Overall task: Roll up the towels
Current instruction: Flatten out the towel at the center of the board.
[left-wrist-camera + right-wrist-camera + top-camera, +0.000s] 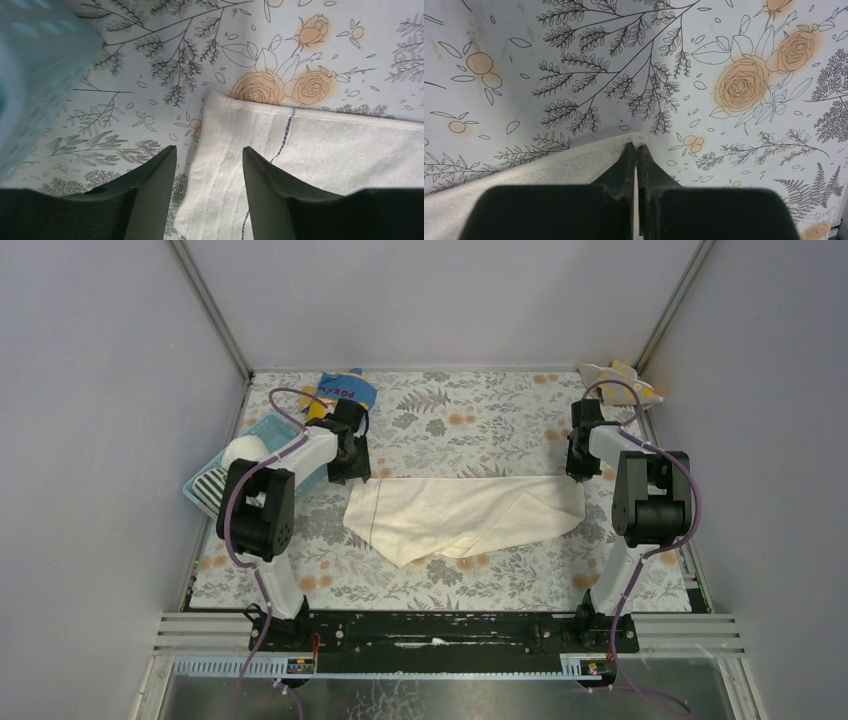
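- Base rail (pixel 440 630) runs along the near edge in the top view. The cream towel (pixel 460 515) lies flat mid-table on the floral cover (pixel 450 410), long side running left to right, its near edge sagging to a point.
- Left gripper (pixel 356 472) is at the towel's far-left corner and right gripper (pixel 576 474) at its far-right corner.
- Light blue basket (pixel 232 465) sits at the left edge with a striped towel (pixel 208 490) in it. The snack bag (pixel 345 388) is far left and the beige towel (pixel 620 380) is in the far-right corner.
- Left wrist: left gripper (pixel 209 150) has its jaws spread, nothing held. The cream towel (pixel 325 145) edge runs between the fingers, with a thin dark stripe visible on the cloth. The basket (pixel 35 75) is a blur at left.
- Right wrist: right gripper (pixel 637 146) has its jaws pressed together, pinching the corner of the cream towel (pixel 549 170). A small nub of cloth pokes out past the tips, and the rest of the towel trails left.
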`<state>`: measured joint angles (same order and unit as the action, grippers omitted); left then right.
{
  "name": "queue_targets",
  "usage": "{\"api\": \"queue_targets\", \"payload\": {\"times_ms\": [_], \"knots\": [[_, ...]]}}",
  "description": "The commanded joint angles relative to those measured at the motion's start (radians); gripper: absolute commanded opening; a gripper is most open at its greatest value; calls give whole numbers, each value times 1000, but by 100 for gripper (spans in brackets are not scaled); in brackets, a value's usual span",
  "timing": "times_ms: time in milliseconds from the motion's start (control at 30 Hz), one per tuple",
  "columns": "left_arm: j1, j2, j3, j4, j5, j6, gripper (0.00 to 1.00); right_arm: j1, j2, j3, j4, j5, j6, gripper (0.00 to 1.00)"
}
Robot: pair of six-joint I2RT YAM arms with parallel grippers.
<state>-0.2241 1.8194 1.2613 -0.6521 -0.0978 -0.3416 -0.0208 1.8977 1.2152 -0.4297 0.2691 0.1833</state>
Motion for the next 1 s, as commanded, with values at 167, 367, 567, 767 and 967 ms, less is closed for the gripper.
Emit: {"api": "queue_targets", "payload": {"times_ms": [167,367,567,767,967], "knots": [[-7,128,35,-44,-63,-10,46,-12,-27,-29,12,17,2,2],[-8,105,18,-104,-155,-10,40,-19,-35,-31,11,18,8,3],[-7,41,82,-105,-118,19,43,-19,-43,-32,17,-3,7,3],[-5,70,114,-63,-17,40,44,-20,-50,-38,19,-23,4,3],[14,120,143,-49,44,60,43,-19,-48,-37,17,-40,1,3]]}}
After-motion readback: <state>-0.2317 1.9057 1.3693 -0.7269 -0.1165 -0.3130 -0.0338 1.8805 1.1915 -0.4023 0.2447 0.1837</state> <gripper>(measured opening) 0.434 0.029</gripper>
